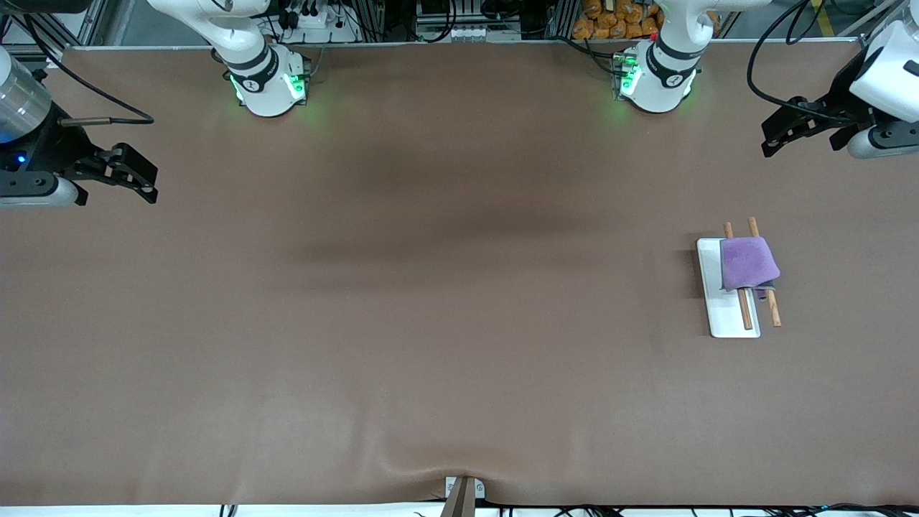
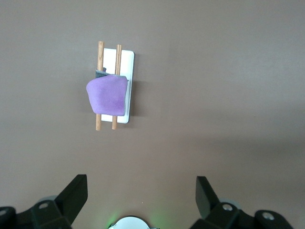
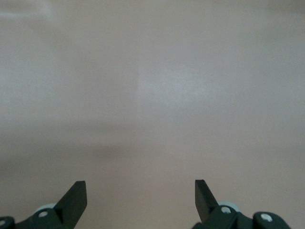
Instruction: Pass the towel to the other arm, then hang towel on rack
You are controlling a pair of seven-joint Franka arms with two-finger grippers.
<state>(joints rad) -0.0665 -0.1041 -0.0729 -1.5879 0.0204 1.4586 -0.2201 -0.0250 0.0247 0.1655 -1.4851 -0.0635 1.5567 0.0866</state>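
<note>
Toward the left arm's end of the desk (image 1: 431, 323), the rack (image 1: 718, 316) is parked on its flat white base, and the towel (image 1: 748, 263) is draped over both wooden rods. The purple cloth covers the stretch of the rods farther from the front camera, with a bit of grey hem peeking out at its nearer edge; the rod ends nearer the camera are left bare. From the left wrist view the same thing is seen: the towel (image 2: 107, 95) slung across the rack (image 2: 128, 67), nothing touching it.

The left pincer (image 1: 797, 129) is held up over the desk's edge at its own end, jaws spread wide, nothing gripped. The right pincer (image 1: 129, 176) is kept way off over the other end, also wide open and empty, with only bare brown surface seen under it.

Nothing is stood between either pincer and the rack. Some cables and orange packets are stacked up past the robot bases.
</note>
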